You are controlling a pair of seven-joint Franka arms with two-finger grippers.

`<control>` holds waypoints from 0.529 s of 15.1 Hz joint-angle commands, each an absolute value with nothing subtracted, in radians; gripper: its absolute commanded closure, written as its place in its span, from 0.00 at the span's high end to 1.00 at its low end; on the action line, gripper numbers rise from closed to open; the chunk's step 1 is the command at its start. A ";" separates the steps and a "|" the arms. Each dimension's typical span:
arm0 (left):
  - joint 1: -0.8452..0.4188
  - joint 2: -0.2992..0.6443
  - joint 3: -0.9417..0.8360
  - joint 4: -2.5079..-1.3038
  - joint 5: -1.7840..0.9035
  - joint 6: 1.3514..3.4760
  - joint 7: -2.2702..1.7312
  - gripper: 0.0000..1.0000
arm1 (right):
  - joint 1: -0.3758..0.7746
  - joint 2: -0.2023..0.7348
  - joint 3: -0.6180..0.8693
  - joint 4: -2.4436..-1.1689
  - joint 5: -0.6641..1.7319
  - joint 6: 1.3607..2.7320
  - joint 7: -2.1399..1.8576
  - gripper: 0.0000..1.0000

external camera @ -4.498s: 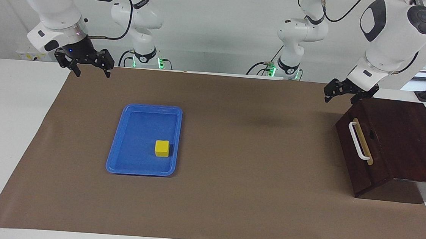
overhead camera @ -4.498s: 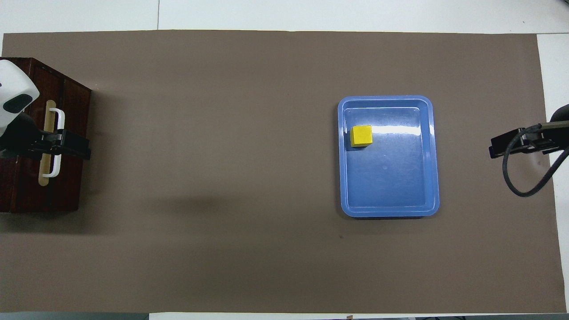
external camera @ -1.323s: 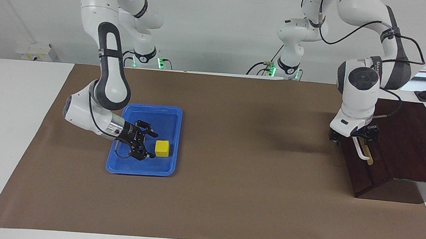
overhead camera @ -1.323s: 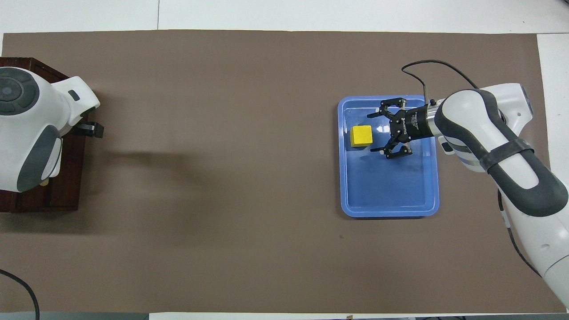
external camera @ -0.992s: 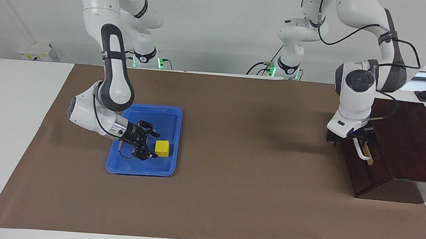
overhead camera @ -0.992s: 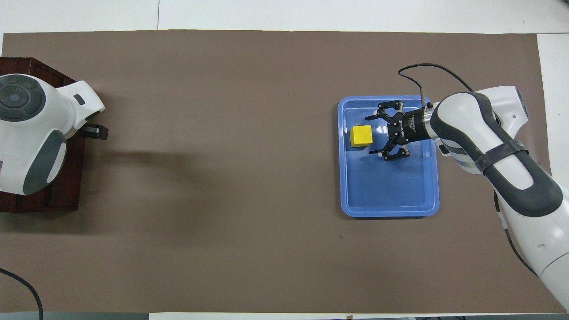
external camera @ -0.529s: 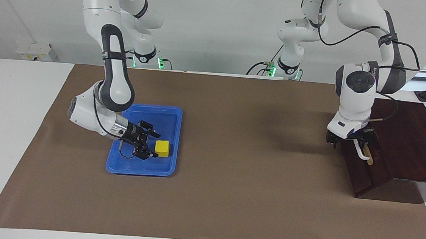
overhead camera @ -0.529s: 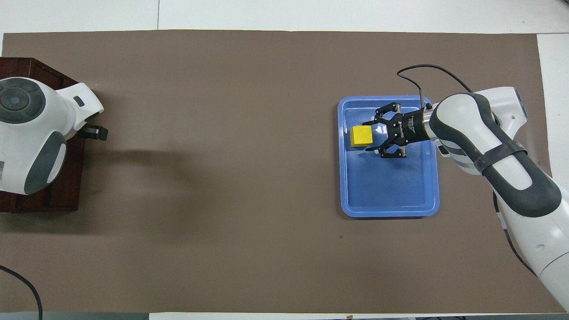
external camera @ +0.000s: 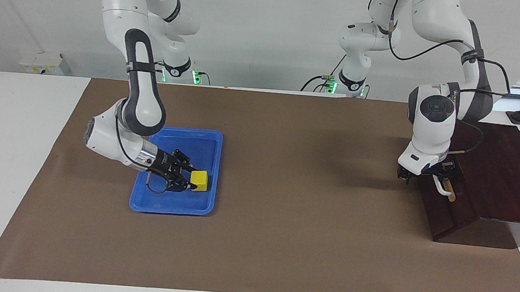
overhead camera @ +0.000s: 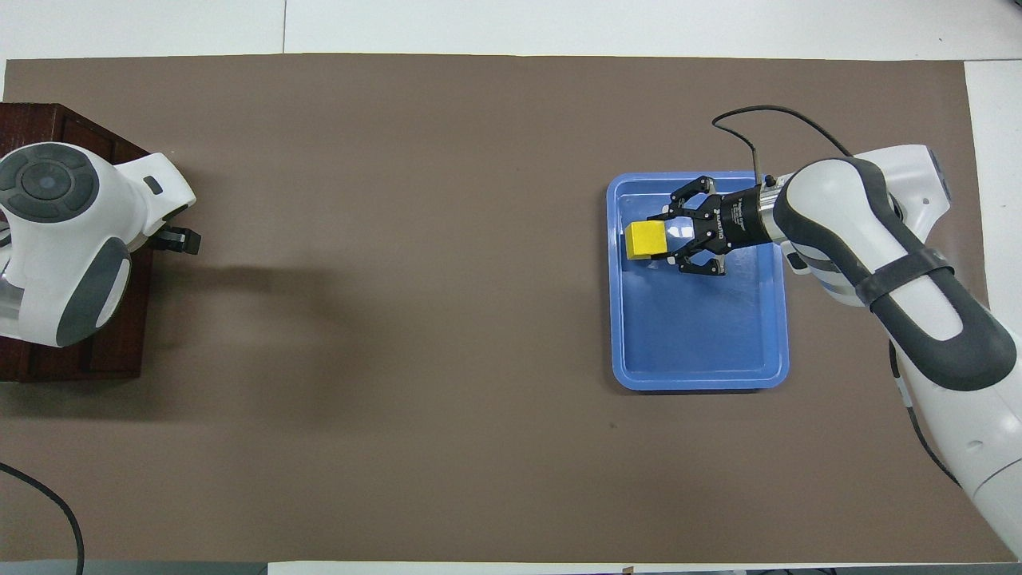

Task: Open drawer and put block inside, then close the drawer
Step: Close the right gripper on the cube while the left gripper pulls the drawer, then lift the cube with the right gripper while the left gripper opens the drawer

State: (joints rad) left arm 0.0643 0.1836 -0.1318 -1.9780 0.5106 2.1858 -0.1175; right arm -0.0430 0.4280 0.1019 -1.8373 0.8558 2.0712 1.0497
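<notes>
The yellow block (external camera: 200, 180) lies in the blue tray (external camera: 171, 211), at the edge toward the left arm's end of the table. My right gripper (external camera: 191, 180) is low in the tray, its fingers closed against the block's two sides; the overhead view shows the block (overhead camera: 641, 239) between them. The dark wooden drawer (external camera: 445, 211) is closed. My left gripper (external camera: 427, 174) is near the middle of its white handle (external camera: 441, 189). The wrist hides most of the handle from above.
The tray's rim (overhead camera: 699, 382) rises around the block. The brown mat (external camera: 301, 214) covers the table between the tray and the dark wooden box (overhead camera: 120, 335), which stands at the left arm's end.
My right gripper moved up to the block and its fingers closed in on it; the block shifted slightly. My left gripper came down to the handle. The drawer has not moved.
</notes>
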 commanded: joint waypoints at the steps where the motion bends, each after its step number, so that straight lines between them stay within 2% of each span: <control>1: 0.026 0.175 -0.137 -2.011 0.520 2.218 -0.140 1.00 | -0.040 0.408 0.106 -1.743 0.787 1.985 1.176 0.00; 8: -0.098 0.173 -0.137 -2.002 0.505 2.178 -0.144 1.00 | -0.031 0.224 0.103 -1.712 0.732 1.760 1.288 0.00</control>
State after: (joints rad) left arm -0.0471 0.1834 -0.1379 -1.9805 0.5107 2.1781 -0.1284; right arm -0.0279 0.2765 0.1047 -1.7022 0.7575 1.8041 1.2560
